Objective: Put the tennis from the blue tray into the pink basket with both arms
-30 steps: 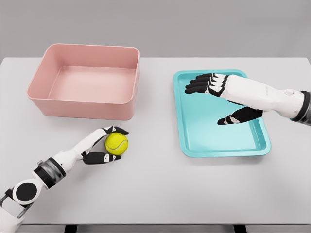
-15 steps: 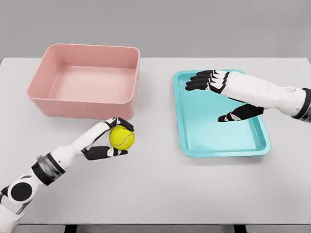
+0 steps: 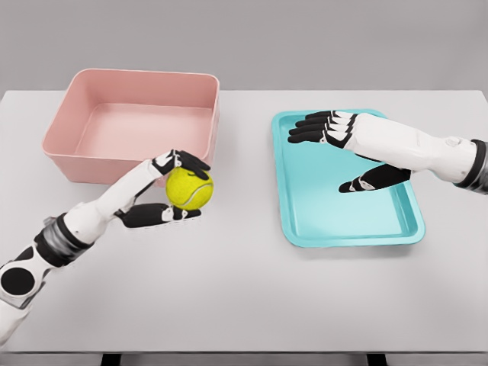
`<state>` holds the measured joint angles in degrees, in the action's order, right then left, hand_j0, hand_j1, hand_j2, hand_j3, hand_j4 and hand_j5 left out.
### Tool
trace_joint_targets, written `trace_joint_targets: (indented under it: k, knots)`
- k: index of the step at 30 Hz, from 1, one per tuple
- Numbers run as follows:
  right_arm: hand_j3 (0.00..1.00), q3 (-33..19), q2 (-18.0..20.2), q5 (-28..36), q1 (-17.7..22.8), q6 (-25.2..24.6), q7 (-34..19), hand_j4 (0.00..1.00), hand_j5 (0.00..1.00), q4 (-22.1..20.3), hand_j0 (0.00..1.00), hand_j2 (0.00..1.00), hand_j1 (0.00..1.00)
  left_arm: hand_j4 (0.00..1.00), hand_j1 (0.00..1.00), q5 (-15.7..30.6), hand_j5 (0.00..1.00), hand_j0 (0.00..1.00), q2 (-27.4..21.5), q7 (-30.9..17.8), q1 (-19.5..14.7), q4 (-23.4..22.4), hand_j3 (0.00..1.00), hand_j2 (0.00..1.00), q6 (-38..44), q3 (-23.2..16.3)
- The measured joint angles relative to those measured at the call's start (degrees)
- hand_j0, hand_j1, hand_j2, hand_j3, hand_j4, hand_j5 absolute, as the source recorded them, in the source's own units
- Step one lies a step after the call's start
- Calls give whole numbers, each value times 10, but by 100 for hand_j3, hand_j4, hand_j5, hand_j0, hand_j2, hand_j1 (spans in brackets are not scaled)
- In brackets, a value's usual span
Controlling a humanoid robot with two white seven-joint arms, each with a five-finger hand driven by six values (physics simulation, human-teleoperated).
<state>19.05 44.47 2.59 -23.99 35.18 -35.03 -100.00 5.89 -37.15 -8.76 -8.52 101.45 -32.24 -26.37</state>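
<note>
Left hand (image 3: pixel 169 191) closed around tennis ball (image 3: pixel 189 188), just in front of pink basket (image 3: pixel 137 175). Right hand (image 3: pixel 347 149) spread, holding nothing, above blue tray (image 3: pixel 305 221) on surface (image 3: pixel 252 297).

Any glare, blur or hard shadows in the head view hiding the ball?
Head view: even, soft light, no glare or blur; tennis ball sharp in the left hand; only faint shadows under the pink basket and blue tray.
</note>
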Motion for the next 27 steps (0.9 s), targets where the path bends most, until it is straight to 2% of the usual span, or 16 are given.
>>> trace_joint_targets:
  k: [7,11,15,17,27]
  knots:
    - [100,-1,0,0,1,0,0,100,100,-1,100,100,100,39,39,38,39,39,-11,0,-61,-1,39,39,45,8]
    - [100,-1,0,0,1,0,0,100,100,-3,100,100,100,39,39,64,39,39,-23,-1,-91,-4,39,39,109,8]
    - [100,-1,0,0,1,0,0,100,100,-4,100,100,100,39,39,72,39,39,-27,-1,-123,-11,39,39,183,8]
    - [100,-1,0,0,1,0,0,100,100,-4,100,100,100,39,39,73,39,39,-27,-2,-143,-20,39,39,210,7]
    - [100,-1,-1,0,1,0,0,100,100,-4,100,100,100,39,39,71,39,39,-24,-6,-192,-92,39,39,292,0]
